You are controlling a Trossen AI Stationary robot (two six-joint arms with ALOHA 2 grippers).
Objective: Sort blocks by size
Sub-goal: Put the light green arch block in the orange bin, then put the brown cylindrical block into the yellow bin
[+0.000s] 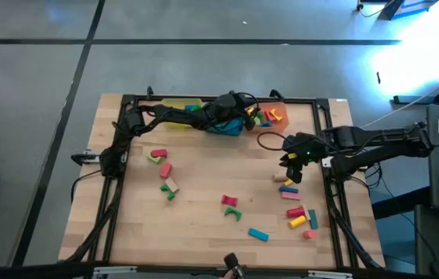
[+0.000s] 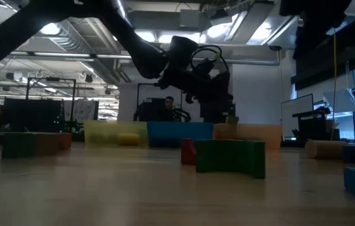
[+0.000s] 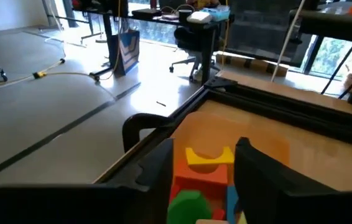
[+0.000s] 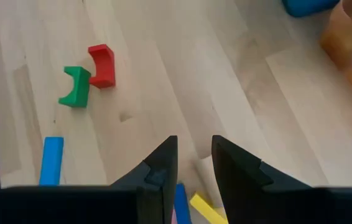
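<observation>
- High view: left pincer (image 1: 252, 114) hangs over the orange tray (image 1: 275, 105) at the table's (image 1: 204, 194) far edge; right pincer (image 1: 288, 167) hovers above blocks (image 1: 297, 213) on the right side.
- Low view: a green arch (image 2: 231, 155) and red block (image 2: 189, 151) stand mid-table.
- Left wrist view: fingers (image 3: 263, 177) parted, holding nothing, a yellow arch (image 3: 209, 155) beneath.
- Right wrist view: fingers (image 4: 157, 171) narrowly apart, empty.

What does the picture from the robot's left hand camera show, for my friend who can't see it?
The left gripper hangs over the orange tray with its dark fingers apart. Between them lie a yellow arch block, an orange block and a green block. Beyond the table edge is grey floor.
</observation>
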